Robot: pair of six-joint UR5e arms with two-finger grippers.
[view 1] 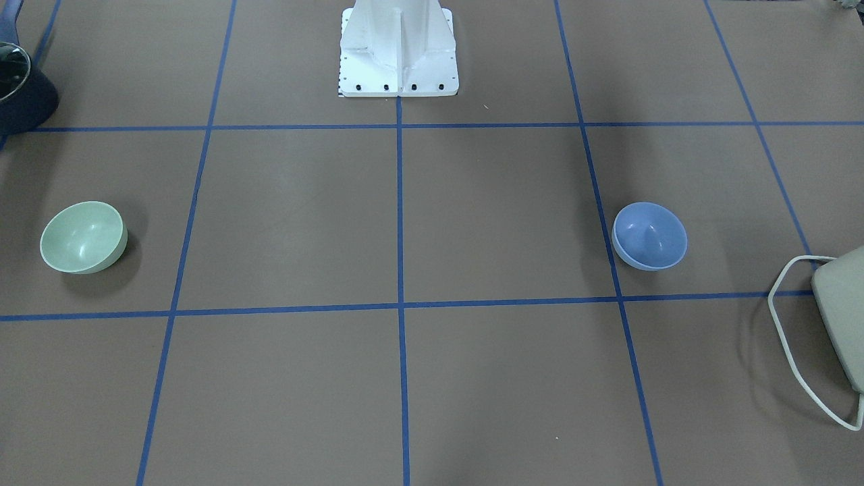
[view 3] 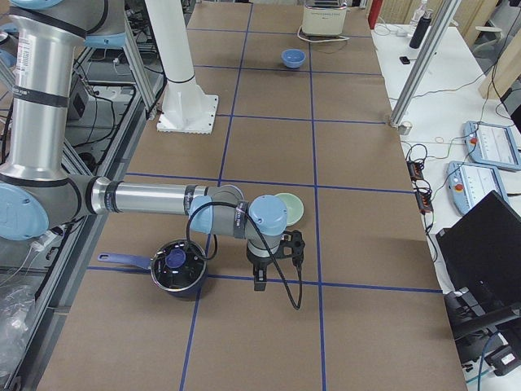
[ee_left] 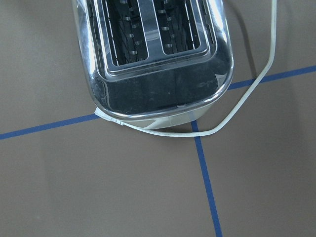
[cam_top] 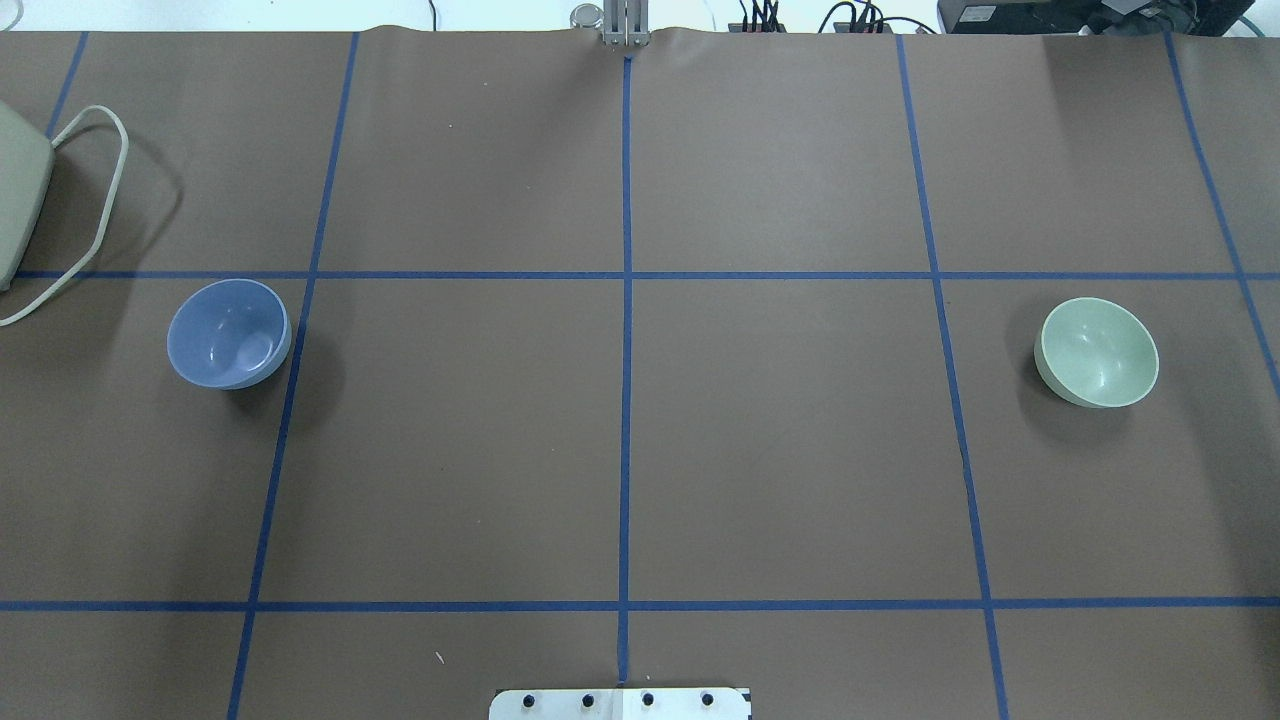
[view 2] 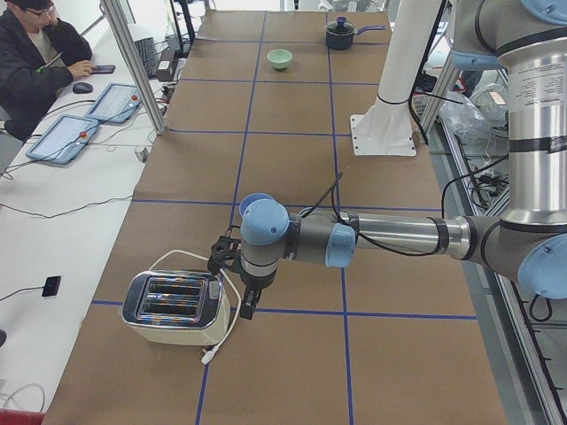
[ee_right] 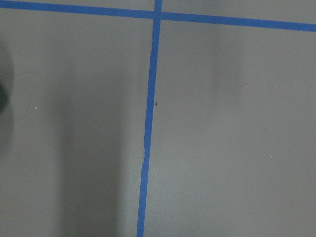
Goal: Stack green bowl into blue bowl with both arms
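Note:
The green bowl [view 1: 84,237] stands upright on the brown table on the robot's right side [cam_top: 1098,352]. The blue bowl [view 1: 649,235] stands upright on the robot's left side [cam_top: 229,333], far from the green one. Both are empty. My left gripper [view 2: 241,305] shows only in the exterior left view, hanging beside the toaster; it is open. My right gripper [view 3: 260,285] shows only in the exterior right view, low over the table just in front of the green bowl [view 3: 291,208]; it is open. Neither wrist view shows a bowl.
A chrome toaster [view 2: 174,305] with a white cable stands at the table's left end, below the left wrist camera [ee_left: 153,49]. A dark pot [view 3: 177,266] sits by the right arm. The white pedestal [view 1: 398,47] is at the robot's side. An operator [view 2: 35,53] sits beyond the far edge.

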